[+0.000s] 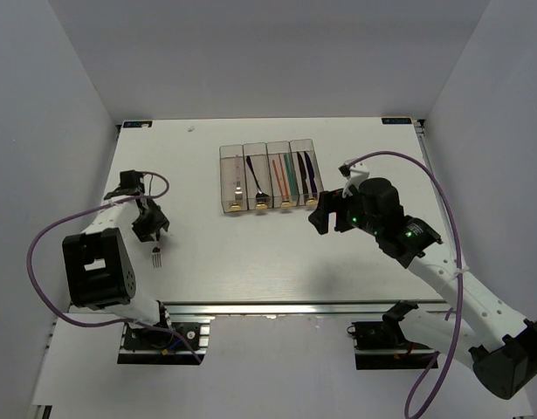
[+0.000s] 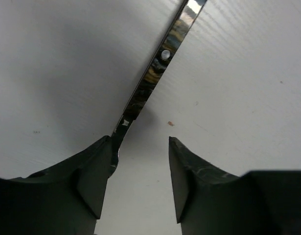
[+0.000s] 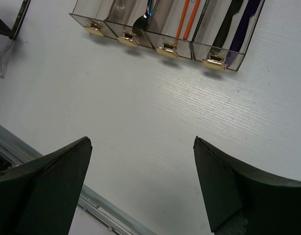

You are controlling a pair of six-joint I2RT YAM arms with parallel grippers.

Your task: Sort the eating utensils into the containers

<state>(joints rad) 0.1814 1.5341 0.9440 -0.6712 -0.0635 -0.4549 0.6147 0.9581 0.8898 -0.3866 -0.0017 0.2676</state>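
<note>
As a fork (image 1: 156, 256) lay left of the bins (image 1: 226, 150), the left gripper (image 2: 140, 144) stood narrowly open at its handle, seemingly to grasp it, the right gripper (image 3: 140, 147) idle and wide.

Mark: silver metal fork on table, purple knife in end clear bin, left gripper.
silver metal fork (image 2: 152, 76): left wrist view, mid-handle.
purple knife (image 3: 247, 19): right wrist view, mid-length.
left gripper (image 2: 140, 147): left wrist view, between fingertips.

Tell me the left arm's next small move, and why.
Probably close the left gripper on the fork. Its jaws stand open and the fork's neck sits at the gap, close against one finger. The fork lies on the table, outside the bins, so it needs gripping before it can be carried over.
</note>
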